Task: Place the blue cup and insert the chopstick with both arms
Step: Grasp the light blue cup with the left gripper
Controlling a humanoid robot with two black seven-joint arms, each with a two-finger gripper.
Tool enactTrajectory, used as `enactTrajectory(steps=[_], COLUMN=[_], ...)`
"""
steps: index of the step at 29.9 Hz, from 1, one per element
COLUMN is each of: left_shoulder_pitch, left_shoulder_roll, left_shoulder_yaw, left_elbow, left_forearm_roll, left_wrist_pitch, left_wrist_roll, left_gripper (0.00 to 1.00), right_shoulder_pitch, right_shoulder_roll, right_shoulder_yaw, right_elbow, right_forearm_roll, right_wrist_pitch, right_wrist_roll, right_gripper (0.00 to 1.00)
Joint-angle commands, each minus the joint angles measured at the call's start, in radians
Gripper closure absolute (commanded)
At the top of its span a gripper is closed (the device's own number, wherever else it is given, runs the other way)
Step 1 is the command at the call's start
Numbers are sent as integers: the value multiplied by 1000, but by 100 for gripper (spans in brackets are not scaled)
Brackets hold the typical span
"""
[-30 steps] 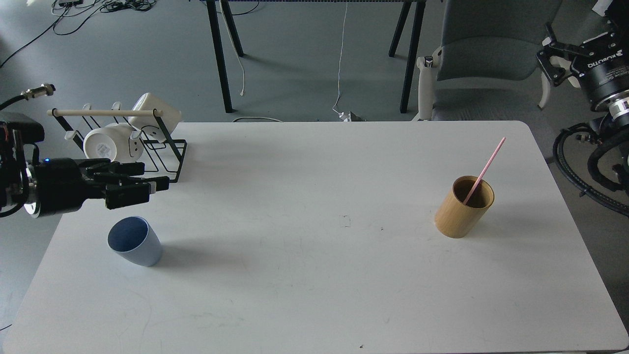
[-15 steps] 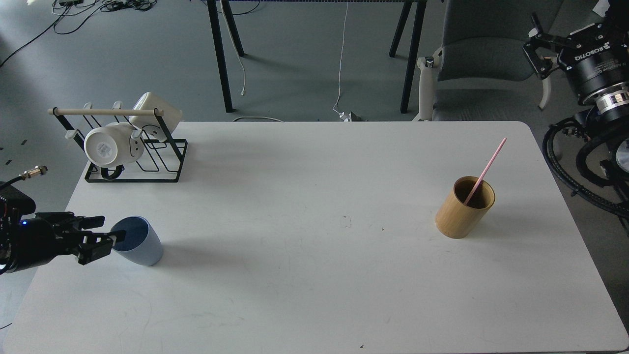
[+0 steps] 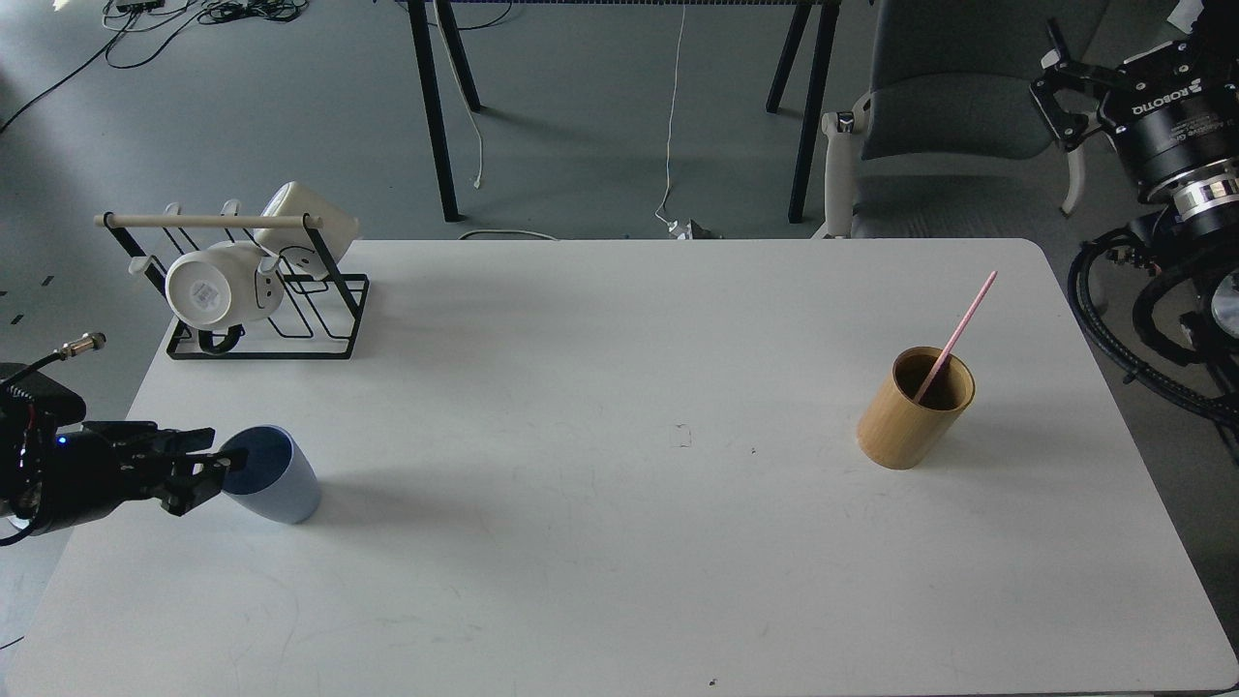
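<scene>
Blue cup unmoved; left gripper has crept closer, seemingly clamping its rim.

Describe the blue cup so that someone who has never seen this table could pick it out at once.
Start at the white table and go to its near left part, in front of the black wire rack holding white mugs. The blue cup stands there, with the left gripper at its rim. It is pale blue, short, tapered and handleless, unlike the tan bamboo cylinder on the right.
</scene>
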Motion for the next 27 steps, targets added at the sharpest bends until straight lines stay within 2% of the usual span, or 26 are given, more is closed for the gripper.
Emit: enactTrajectory(steps=[1, 5, 9, 17, 20, 24, 27], left_shoulder_pitch=[-2, -2, -5, -87, -146, -284, -382], left_shoulder_roll=[-6, -22, -23, -5, 9, -12, -104], left_shoulder_yaw=[2, 2, 0, 0, -2, -3, -3], left_elbow=[1, 1, 1, -85, -198, -383, -439], left_forearm_roll=[5, 28, 48, 54, 85, 191, 215], left_wrist_pitch=[-5, -6, -6, -20, -104, -296, -432], left_wrist_roll=[0, 0, 0, 0, 0, 0, 18], left_gripper=[85, 90, 100, 100, 100, 100, 100], right_shoulder_pitch=[0, 0, 0, 5, 38, 130, 187], right_shoulder_roll=[-3, -9, -11, -12, -14, -46, -61], right_shoulder_yaw=[0, 1, 4, 6, 11, 3, -8], right_elbow=[-1, -1, -1, -3, -17, -15, -17], right_forearm_roll=[0, 0, 0, 0, -2, -2, -2], right_wrist_pitch=[0, 0, 0, 0, 0, 0, 0], right_wrist_roll=[0, 0, 0, 0, -2, -3, -5], right_gripper=[0, 0, 0, 0, 0, 0, 0])
